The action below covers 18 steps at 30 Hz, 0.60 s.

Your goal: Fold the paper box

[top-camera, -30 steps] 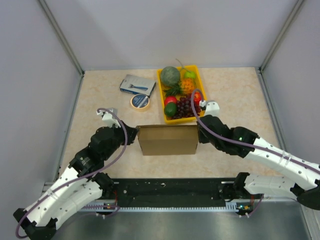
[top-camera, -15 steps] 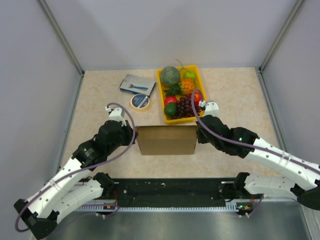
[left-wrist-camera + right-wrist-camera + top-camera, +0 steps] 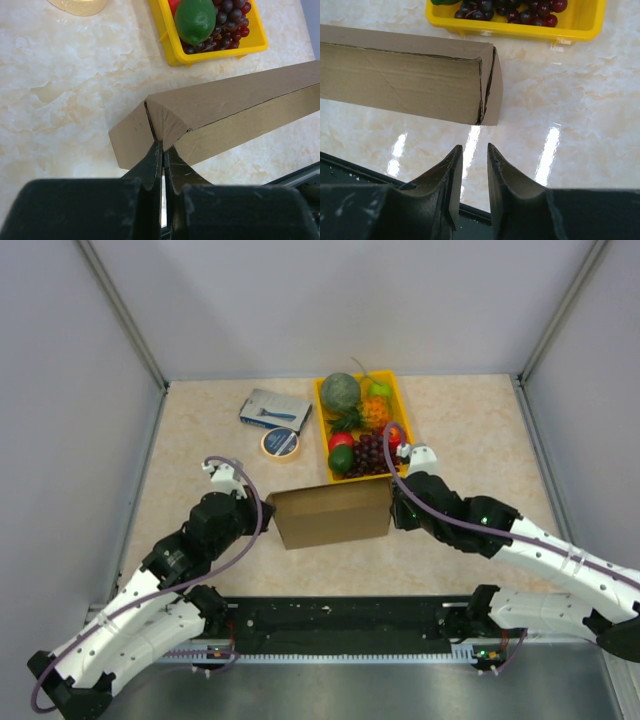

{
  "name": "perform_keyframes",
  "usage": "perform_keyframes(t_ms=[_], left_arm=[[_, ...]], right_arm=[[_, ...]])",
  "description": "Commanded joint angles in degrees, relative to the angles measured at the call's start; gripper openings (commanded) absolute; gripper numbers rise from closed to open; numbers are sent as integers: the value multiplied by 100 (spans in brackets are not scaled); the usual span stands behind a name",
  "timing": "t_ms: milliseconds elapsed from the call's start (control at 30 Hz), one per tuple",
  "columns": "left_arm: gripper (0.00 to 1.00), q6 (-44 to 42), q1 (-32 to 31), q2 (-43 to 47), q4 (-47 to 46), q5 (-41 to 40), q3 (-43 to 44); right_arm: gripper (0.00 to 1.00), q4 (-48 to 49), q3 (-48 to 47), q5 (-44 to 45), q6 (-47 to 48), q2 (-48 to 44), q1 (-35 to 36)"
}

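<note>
The paper box [image 3: 330, 515] is an open-topped brown cardboard box lying flat at mid-table, slightly skewed with its right end farther back. My left gripper [image 3: 262, 512] is at its left end. In the left wrist view the left gripper [image 3: 162, 145] is shut, its tips pinching the folded end flap of the box [image 3: 225, 110]. My right gripper [image 3: 393, 505] is by the right end. Seen from the right wrist, the right gripper [image 3: 475, 146] stands slightly open with nothing between its fingers, just short of the box [image 3: 405, 82].
A yellow fruit tray [image 3: 320, 425] stands right behind the box, its wall close to the box's right end. A tape roll [image 3: 281, 443] and a blue-grey packet [image 3: 274, 408] lie at the back left. The black base rail [image 3: 340, 625] runs along the near edge.
The right gripper has opened and let go of the box's right end. The left gripper closed on the left end flap and moved down slightly; the box has turned slightly.
</note>
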State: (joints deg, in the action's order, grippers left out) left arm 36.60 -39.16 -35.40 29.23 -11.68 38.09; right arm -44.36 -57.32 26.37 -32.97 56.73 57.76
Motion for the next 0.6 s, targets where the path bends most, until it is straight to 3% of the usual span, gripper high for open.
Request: perform_keyframes(t_ms=[0, 100, 333, 433, 567], left_arm=[[0, 49, 13, -213, 645, -18, -258], [0, -3, 5, -248, 636, -18, -249], [0, 14, 5, -275, 636, -1, -223], [0, -4, -4, -266, 627, -18, -231], [0, -4, 4, -301, 610, -1, -188]], right_arm=[[29, -64, -577, 114, 379, 22, 95], [38, -108, -885, 149, 484, 154, 60], [46, -30, -1896, -228, 274, 286, -256], [45, 399, -2195, -833, 37, 618, -537], [37, 1032, -2249, -1879, -586, 1067, -845]])
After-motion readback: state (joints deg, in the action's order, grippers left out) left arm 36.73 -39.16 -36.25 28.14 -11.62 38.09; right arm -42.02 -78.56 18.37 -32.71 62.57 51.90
